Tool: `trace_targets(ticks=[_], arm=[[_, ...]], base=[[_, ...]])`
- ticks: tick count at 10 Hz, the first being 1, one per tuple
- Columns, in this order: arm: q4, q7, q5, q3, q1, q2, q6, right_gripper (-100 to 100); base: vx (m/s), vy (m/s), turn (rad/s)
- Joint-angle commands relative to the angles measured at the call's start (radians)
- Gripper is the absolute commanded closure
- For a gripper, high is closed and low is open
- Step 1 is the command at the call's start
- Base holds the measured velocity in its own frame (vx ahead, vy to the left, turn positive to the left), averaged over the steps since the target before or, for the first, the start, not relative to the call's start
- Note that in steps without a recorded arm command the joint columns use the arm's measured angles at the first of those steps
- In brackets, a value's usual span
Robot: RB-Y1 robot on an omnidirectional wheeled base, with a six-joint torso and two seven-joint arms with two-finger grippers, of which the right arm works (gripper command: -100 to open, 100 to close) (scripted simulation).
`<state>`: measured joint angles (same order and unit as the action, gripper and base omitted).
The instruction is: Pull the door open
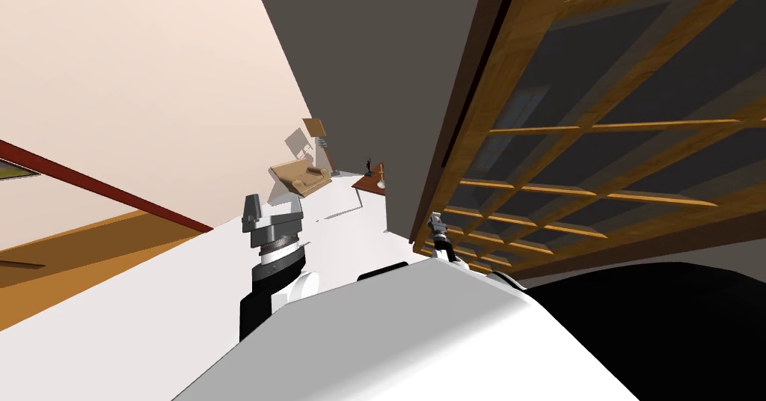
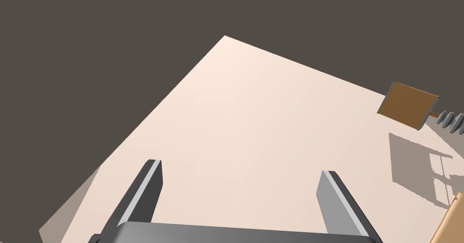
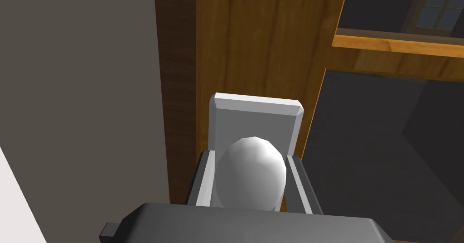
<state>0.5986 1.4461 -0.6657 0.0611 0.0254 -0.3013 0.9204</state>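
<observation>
Head view: the door (image 1: 598, 142), a wooden lattice with dark panes, takes up the upper right of the frame, its slant shared by the whole picture. A grey wall (image 1: 374, 67) borders it on the left. The right pincer (image 1: 441, 232) lies just right of centre, at the lower end of the door's left edge. The left pincer (image 1: 273, 217) is raised left of centre, well apart from the door. Right wrist view: the right pincer (image 3: 249, 163) is clamped on the knob (image 3: 250, 172), a pale grey, egg-shaped knob, with one finger (image 3: 204, 181) pressing one side and the second finger pressing the opposite side. The knob stands on a pale rectangular plate (image 3: 256, 113) fixed to the door's light brown wooden upright (image 3: 263, 36). A darker brown frame (image 3: 174, 95) runs between that upright and the grey wall (image 3: 77, 72); dark panes lie on the upright's other side. Left wrist view: the left pincer (image 2: 241, 168) has its two fingers (image 2: 147, 186) apart, with nothing between them.
</observation>
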Motion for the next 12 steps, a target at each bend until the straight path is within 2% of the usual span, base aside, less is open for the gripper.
trace_targets(ticks=[1,7,8,9,12], arm=[[0.011,0.010,0.009,0.018,-0.006,0.001,-0.007,100],[0.041,0.069,0.049,0.091,-0.014,-0.020,-0.018,100],[0.035,0.062,0.045,0.083,-0.012,-0.019,-0.019,100],[0.040,0.085,0.059,0.109,-0.021,-0.028,-0.015,100],[0.055,0.121,0.080,0.149,-0.036,-0.051,-0.004,100]], base=[[-0.215,-0.012,0.061],[-0.239,-0.002,0.062],[-0.115,-0.009,0.034],[-0.177,-0.018,0.100],[-0.259,-0.031,0.092]])
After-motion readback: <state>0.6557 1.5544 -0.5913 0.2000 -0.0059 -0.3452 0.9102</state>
